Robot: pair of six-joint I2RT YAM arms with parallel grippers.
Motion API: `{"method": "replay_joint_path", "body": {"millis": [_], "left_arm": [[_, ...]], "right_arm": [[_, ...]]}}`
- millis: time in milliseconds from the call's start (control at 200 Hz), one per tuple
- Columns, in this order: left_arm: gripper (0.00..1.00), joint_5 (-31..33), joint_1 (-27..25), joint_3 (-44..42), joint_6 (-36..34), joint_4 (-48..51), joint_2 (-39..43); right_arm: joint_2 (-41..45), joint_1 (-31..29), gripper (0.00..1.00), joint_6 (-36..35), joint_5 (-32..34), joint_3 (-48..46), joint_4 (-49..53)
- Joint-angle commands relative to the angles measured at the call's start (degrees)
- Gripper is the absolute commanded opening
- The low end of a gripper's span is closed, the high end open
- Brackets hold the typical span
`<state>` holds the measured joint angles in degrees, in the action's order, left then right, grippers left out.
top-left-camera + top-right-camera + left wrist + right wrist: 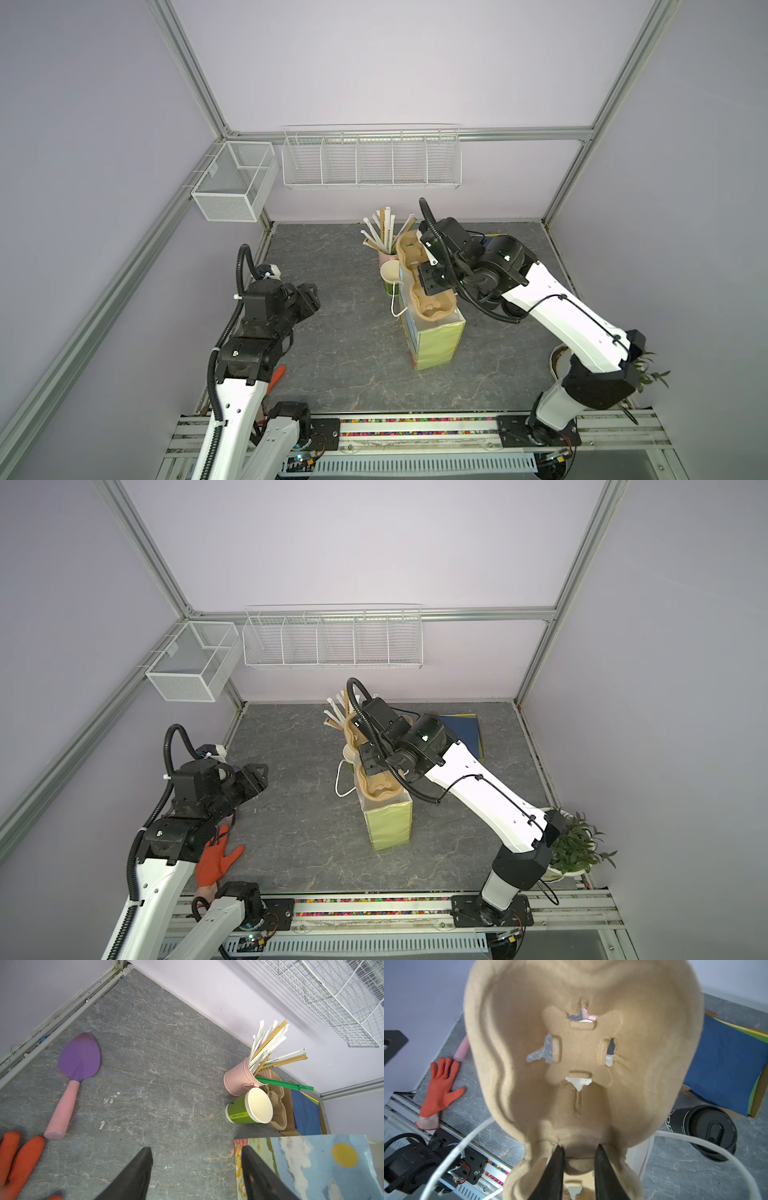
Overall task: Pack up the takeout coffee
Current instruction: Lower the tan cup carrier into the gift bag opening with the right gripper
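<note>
Clamping empty brown moulded-pulp cup carrier [529, 1095] with right gripper [579, 1147], jaws narrow, atop green paper bag [440, 345]. Keeping left gripper [196, 1147] wide, empty. Spotting black lidded paper coffee cup [704, 1132] on grey tabletop [340, 357] near bag.

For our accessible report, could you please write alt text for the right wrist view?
The right gripper is shut on a pulp cup carrier that fills the view. Behind it, the black takeout coffee and an orange glove sit on the grey table.
</note>
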<state>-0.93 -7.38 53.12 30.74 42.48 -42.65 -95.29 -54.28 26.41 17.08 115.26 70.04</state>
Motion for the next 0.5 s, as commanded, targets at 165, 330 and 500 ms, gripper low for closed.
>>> {"method": "replay_joint_path", "body": {"millis": [165, 330, 500], "left_arm": [[0.69, 0.3, 0.3, 0.1, -1.6, 0.7, -0.1], [0.69, 0.3, 0.4, 0.1, -1.6, 0.7, -0.3], [0.69, 0.1, 0.4, 0.2, -1.6, 0.6, -0.2]], "right_arm": [[2.3, 0.4, 0.24, 1.6, -0.4, -3.5, -1.6], [2.6, 0.4, 0.24, 1.6, 0.5, -4.6, -0.8], [2.7, 0.4, 0.23, 2.1, 0.4, -4.8, -2.5]]}}
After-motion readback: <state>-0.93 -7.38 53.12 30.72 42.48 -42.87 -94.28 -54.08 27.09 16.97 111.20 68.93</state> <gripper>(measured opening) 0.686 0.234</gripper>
